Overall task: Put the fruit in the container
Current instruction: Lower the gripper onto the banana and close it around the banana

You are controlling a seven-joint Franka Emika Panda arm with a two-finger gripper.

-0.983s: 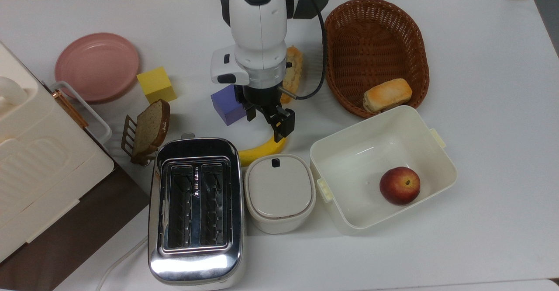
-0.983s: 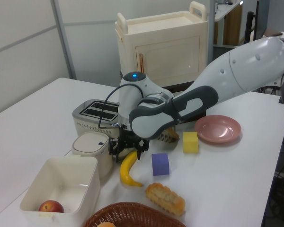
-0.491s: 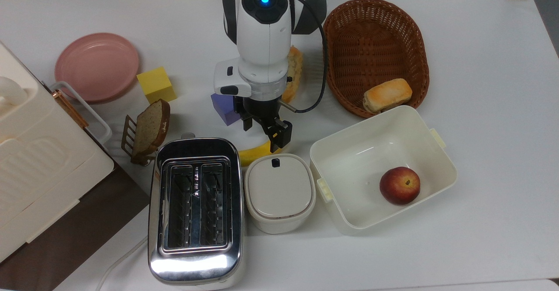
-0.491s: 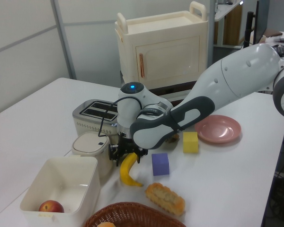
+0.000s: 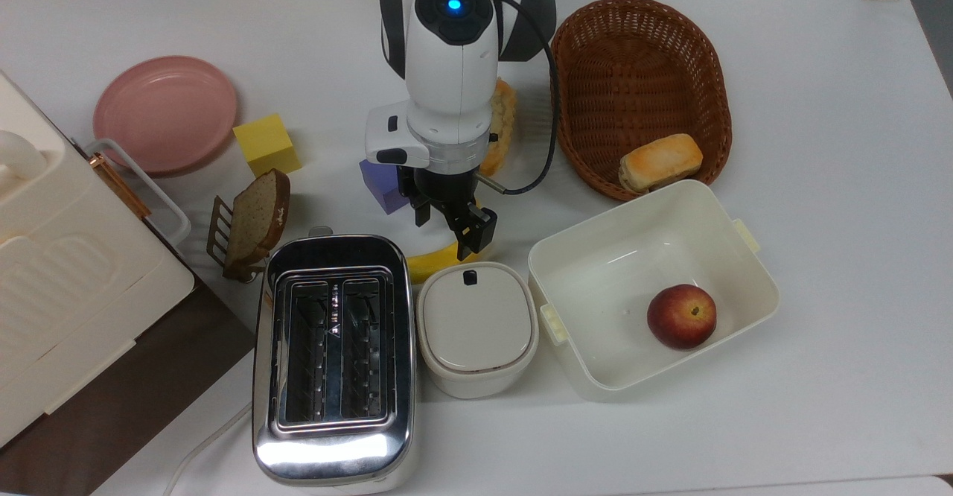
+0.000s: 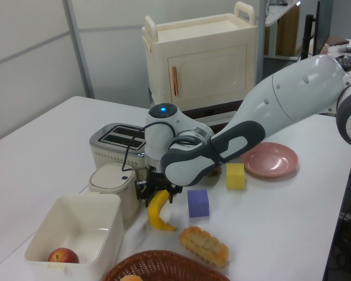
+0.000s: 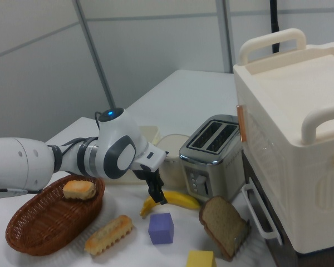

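Observation:
The fruit, a curved yellow banana (image 5: 435, 264) (image 6: 157, 213) (image 7: 181, 198), lies on the white table between the purple cube and the white lidded pot. My gripper (image 5: 449, 222) (image 6: 157, 192) (image 7: 157, 192) is low over its middle, open, with one finger on each side of it. The arm hides much of the banana in the top view. The container, a cream-white tub (image 5: 614, 218) (image 6: 70, 197), stands to the top view's right of the pot. A red apple (image 5: 681, 316) (image 6: 63, 256) lies inside it.
A chrome toaster (image 5: 335, 354) and the white lidded pot (image 5: 476, 325) stand right beside the banana. Close behind the gripper are a purple cube (image 5: 380, 179) and a long bread (image 5: 502, 120). A wicker basket (image 5: 640, 71) holds a roll (image 5: 660, 161). At the top view's left: yellow cube (image 5: 266, 144), pink plate (image 5: 165, 112), bread slice (image 5: 257, 217).
The arm has come down and shifted slightly toward the pot, bringing the open fingers lower around the banana. The banana has not moved.

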